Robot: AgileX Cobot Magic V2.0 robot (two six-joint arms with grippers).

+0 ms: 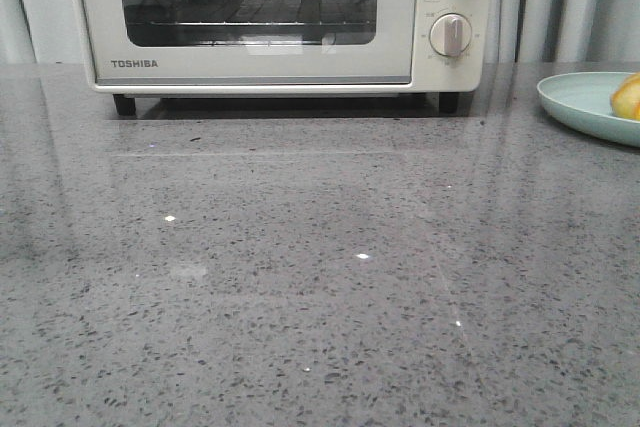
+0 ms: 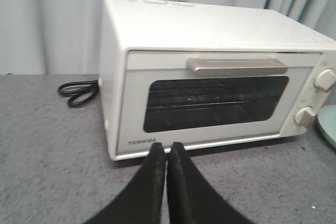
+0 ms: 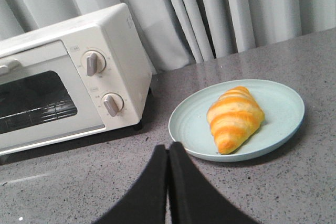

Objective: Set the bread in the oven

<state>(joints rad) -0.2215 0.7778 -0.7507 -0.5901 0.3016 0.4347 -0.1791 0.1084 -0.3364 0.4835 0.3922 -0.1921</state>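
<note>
A black power cord (image 2: 77, 93) is lying coiled on the grey counter (image 1: 300, 287) at the left of the left wrist view. The oven (image 1: 280, 17) is sitting at the top of the front view with its door closed. At the bottom of each wrist view, the left gripper (image 2: 166, 150) and the right gripper (image 3: 168, 153) are each pressing their fingers together, holding nothing. At the front view's right edge, the bread (image 3: 234, 118) is lying on a pale blue plate (image 3: 283, 100).

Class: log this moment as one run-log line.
oven door shut | bread on plate | left gripper shut, empty | right gripper shut, empty
</note>
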